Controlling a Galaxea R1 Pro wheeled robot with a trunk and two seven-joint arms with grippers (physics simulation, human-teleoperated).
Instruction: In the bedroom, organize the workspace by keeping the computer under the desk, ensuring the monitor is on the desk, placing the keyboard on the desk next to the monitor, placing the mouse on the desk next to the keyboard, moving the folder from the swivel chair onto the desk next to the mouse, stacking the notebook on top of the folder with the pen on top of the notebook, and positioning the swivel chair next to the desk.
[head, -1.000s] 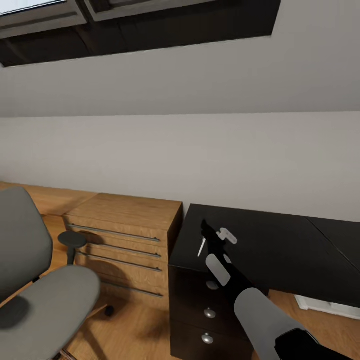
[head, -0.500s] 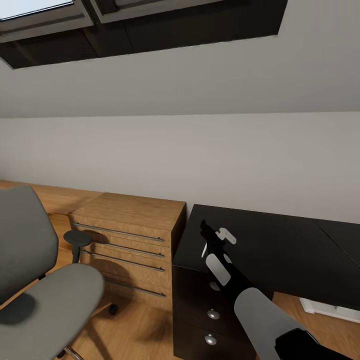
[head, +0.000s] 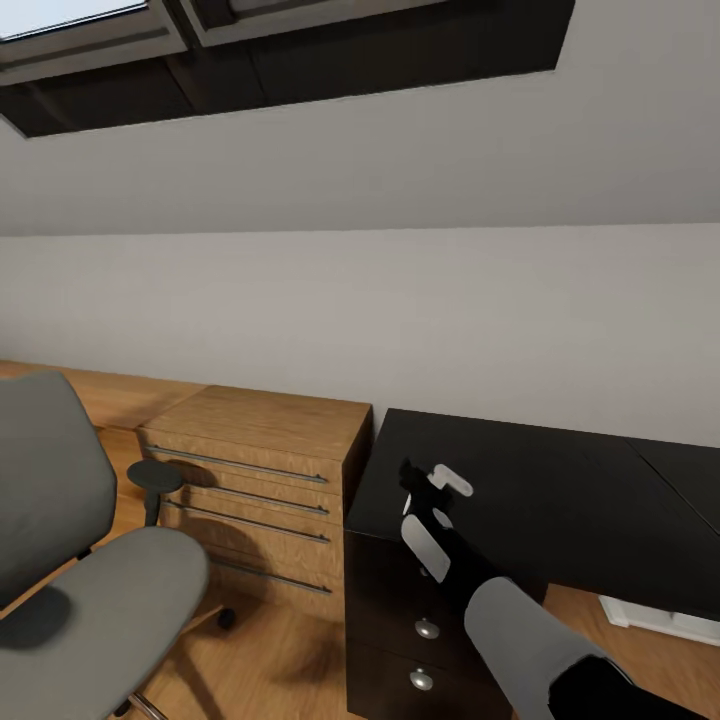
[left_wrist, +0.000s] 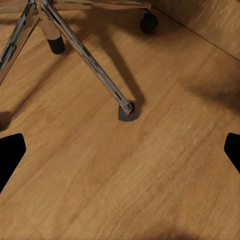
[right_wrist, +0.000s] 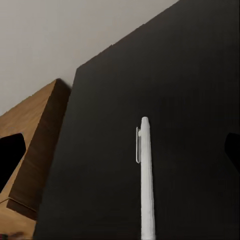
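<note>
Head view: your right tool (head: 425, 490) hangs over the near corner of the black drawer unit (head: 440, 610), open above the pen (right_wrist: 145, 175), which still lies on the dark top. In the right wrist view the pen's clipped end reaches toward the wall, with the wooden drawer chest (head: 262, 480) just beside the black unit. The swivel chair (head: 70, 560) stands on the wood floor (left_wrist: 125, 170) to your left, its grey seat bare, so the folder looks to be off it already. Your left tool (left_wrist: 120, 155) hangs low over the floor beside the chair's chrome base (left_wrist: 75, 50); its fingertips sit well apart at the picture's edges and hold nothing.

The black bench (head: 680, 480) begins at the right edge of the head view, touching the drawer unit, with a white foot on the floor under it. From this angle you cannot see the monitor, keyboard, mouse, folder or notebook, so how much of the layout is finished cannot be judged here. What is plainly left for you: carry the pen to the notebook stack, then bring the chair next to the bench.
</note>
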